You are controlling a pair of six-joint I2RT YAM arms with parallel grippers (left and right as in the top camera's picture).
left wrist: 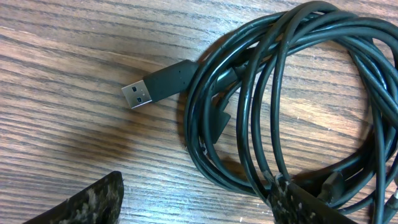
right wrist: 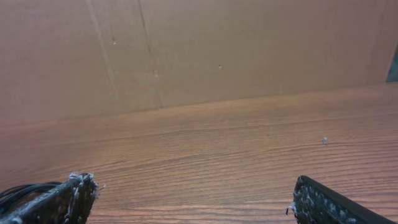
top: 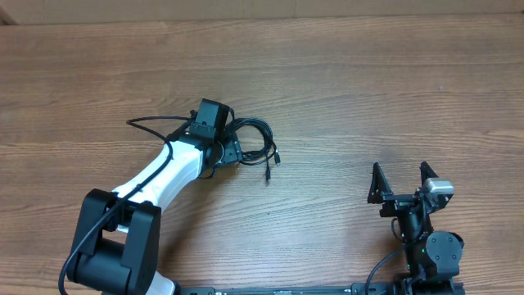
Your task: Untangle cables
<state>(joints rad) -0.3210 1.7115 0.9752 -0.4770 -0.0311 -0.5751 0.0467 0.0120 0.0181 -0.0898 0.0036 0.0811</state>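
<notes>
Cables [left wrist: 194, 130] coiled flat, USB plug [left wrist: 158, 85] pointing outward.

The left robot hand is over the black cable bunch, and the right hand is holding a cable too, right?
Not quite. The left gripper is over the cables, but the right gripper holds nothing: the overhead view shows it open, well apart from the bunch.

surface: wood-grain table [top: 368, 90]; on it: coiled black cables [top: 266, 135]; USB plug [left wrist: 158, 86] flat on wood
</notes>
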